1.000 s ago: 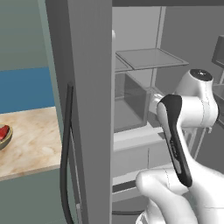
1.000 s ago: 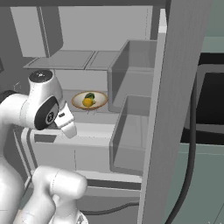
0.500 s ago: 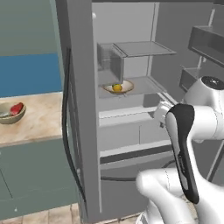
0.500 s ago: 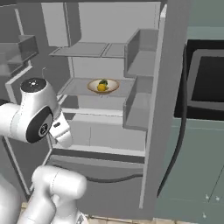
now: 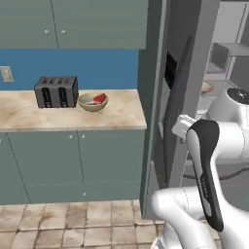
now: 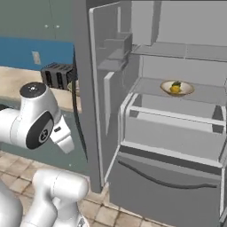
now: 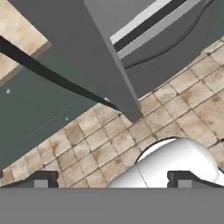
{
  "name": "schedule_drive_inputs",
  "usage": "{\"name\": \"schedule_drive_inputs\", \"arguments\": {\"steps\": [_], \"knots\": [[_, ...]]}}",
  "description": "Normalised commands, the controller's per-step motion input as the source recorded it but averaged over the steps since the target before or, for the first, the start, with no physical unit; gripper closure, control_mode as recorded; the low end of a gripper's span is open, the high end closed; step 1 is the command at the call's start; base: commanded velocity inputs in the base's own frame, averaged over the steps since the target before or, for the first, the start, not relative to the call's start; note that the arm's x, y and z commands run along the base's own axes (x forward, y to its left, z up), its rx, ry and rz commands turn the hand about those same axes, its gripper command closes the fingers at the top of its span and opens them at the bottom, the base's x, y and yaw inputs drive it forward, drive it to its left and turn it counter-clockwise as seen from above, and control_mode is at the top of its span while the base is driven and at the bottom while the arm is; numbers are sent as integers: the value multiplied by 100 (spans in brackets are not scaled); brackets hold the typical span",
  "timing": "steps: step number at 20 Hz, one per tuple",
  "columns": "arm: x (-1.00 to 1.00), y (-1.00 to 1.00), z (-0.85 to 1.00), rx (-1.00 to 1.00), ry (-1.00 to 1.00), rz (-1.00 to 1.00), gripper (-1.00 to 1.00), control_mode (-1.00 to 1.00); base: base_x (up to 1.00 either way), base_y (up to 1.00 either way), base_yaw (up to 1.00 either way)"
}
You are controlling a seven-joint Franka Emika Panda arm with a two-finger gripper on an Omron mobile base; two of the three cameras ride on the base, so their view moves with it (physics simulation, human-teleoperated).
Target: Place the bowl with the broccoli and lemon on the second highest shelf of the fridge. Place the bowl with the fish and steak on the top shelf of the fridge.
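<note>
The fridge (image 6: 159, 133) is standing open. 1 bowl (image 6: 177, 88) carrying the lemon (image 6: 176, 89) is sitting on a shelf (image 6: 195, 95) inside. The other bowl (image 5: 93, 101), showing the red steak (image 5: 99, 98), is resting on the counter (image 5: 68, 116) beside a toaster (image 5: 56, 91). The gripper (image 7: 113, 179) is hanging spread wide, empty, above floor tiles (image 7: 131, 135).

Two rear base views sharing the fridge (image 6: 177, 133); hand view downward over floor tiles (image 7: 175, 109)
</note>
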Motion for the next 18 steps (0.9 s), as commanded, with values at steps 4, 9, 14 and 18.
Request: {"name": "schedule_drive_inputs", "arguments": {"steps": [4,9,14,18], "knots": [[0,0,0,0,0,0,-100,100,52,100,25],[0,0,0,0,0,0,-100,100,100,78,-25],[0,0,0,0,0,0,-100,100,100,6,-40],[0,0,0,0,0,0,-100,100,93,1,-11]]}}
